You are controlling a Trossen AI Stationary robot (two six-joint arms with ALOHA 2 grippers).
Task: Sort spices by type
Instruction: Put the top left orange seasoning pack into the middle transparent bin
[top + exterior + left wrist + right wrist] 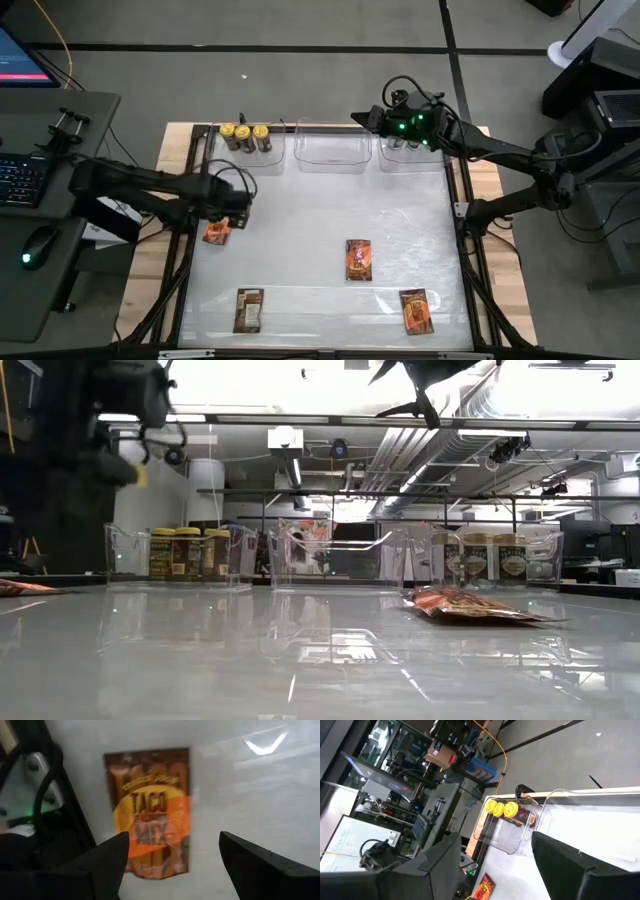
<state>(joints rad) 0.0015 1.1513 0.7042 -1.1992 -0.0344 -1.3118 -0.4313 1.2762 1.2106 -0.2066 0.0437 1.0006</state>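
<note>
A red-orange taco-mix packet lies flat at the table's left edge. My left gripper hangs over it, pointing down, open, with a finger on either side and clear of it. Three more packets lie flat on the table: one mid-table and two near the front edge. Yellow-lidded jars stand in the far left bin. Tan-lidded jars stand in the far right bin. My right gripper is held high near the far edge, open, with nothing between its fingers.
Three clear plastic bins line the far edge; the middle bin holds nothing. A black frame rail runs along the table's left edge, close beside the left packet. A desk with a keyboard and a mouse stands left of the table.
</note>
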